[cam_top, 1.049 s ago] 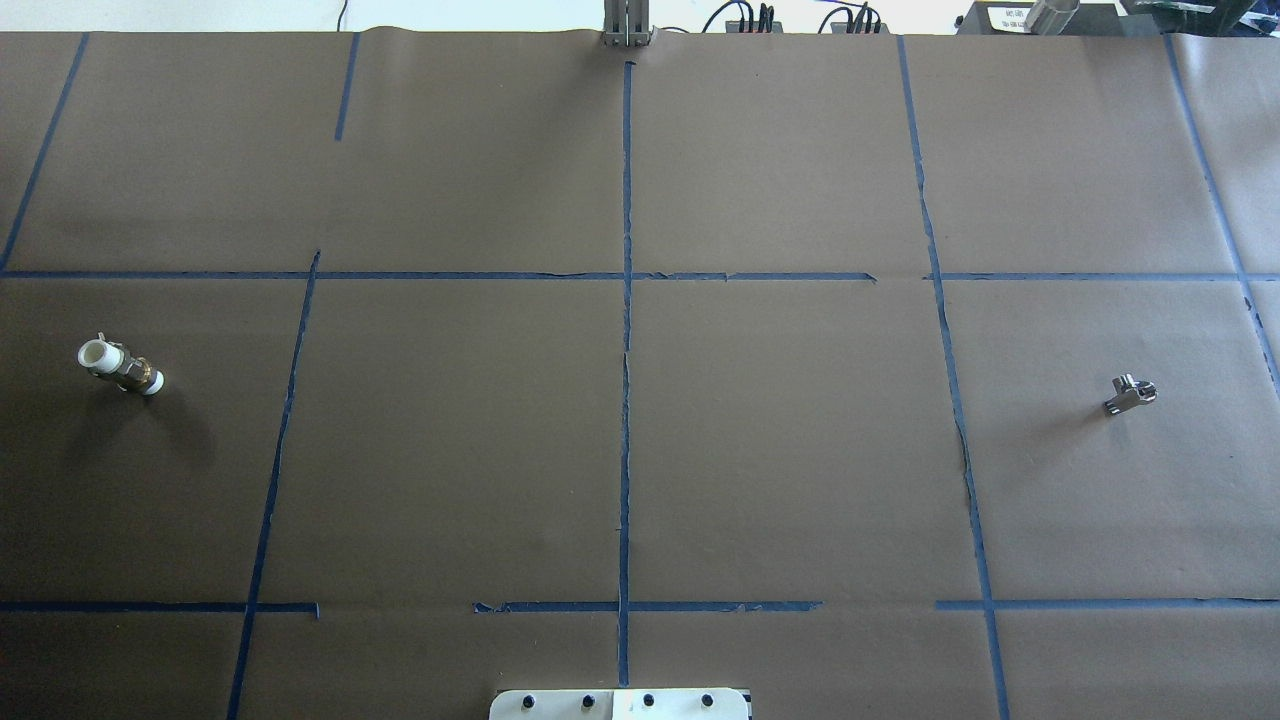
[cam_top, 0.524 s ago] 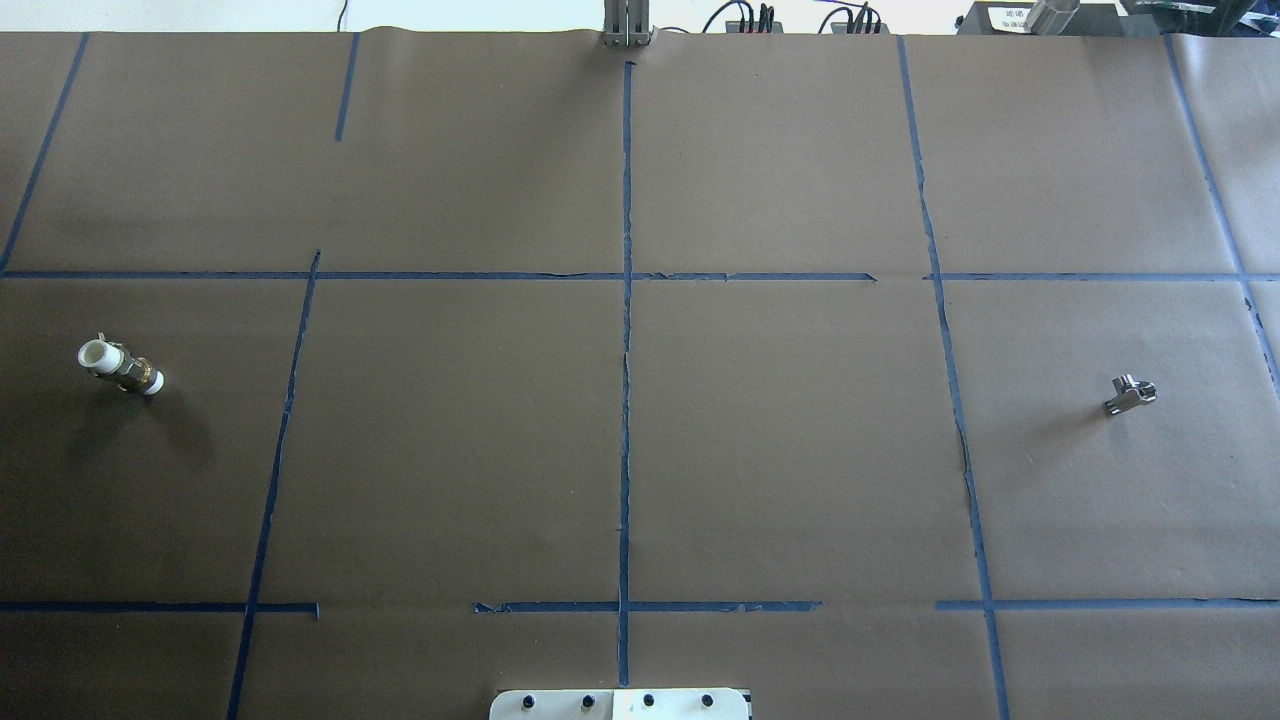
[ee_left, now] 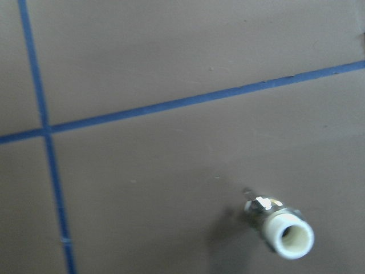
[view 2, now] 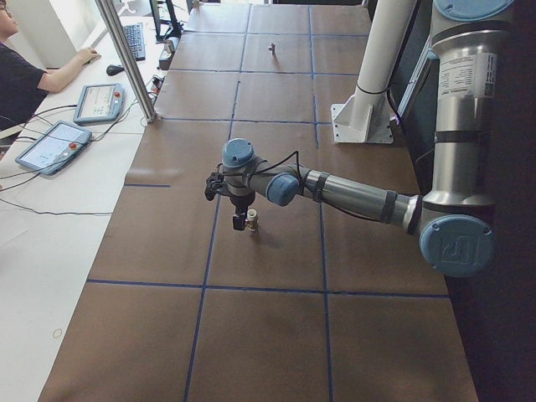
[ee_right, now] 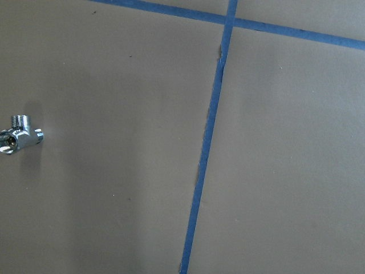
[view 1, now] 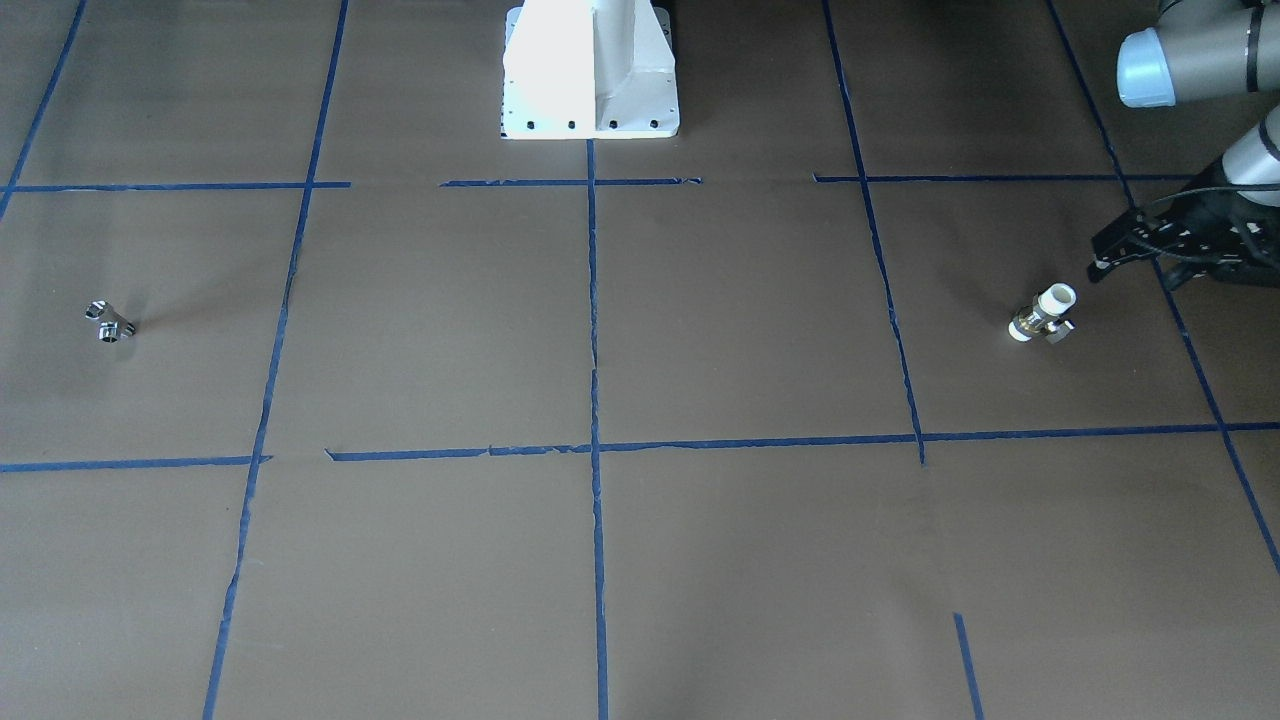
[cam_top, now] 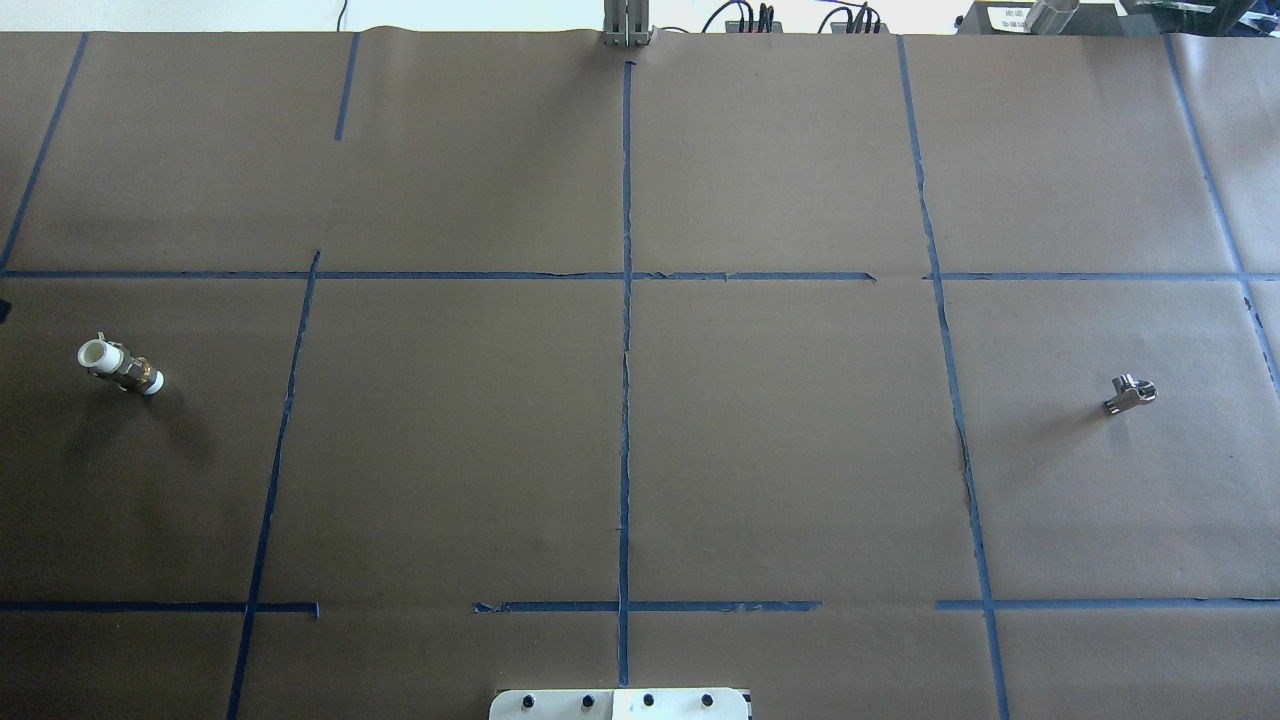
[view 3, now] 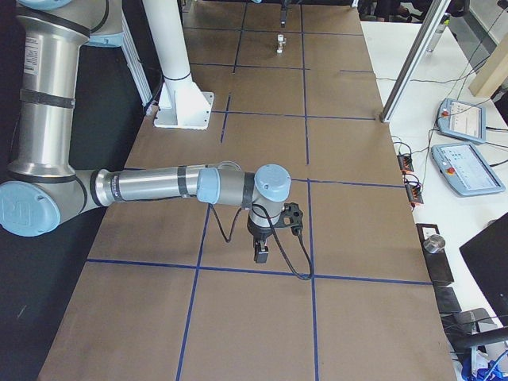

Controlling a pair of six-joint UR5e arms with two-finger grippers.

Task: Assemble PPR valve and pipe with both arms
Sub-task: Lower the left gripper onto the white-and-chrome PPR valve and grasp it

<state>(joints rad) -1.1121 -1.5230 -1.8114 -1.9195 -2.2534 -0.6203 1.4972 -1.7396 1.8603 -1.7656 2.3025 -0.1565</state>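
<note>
Reach stage, nothing grasped yet. The valve [view 1: 1042,313] lies far left, just beside the left gripper [view 1: 1108,255]. The pipe [cam_top: 1130,393] lies far right, near the right gripper [view 3: 260,255]. Both grippers are open. Next, each must drop squarely onto its part.

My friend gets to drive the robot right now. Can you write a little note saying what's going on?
Left end effector: beside the PPR valve, not touching it. Open or shut: open.
Right end effector: held well above the table. Open or shut: open.
The valve lies on the robot's left side, the pipe far off on its right; both lie free.
Done: nothing grasped or joined.
Left: probably grasp each part, bring them together, assemble.
</note>
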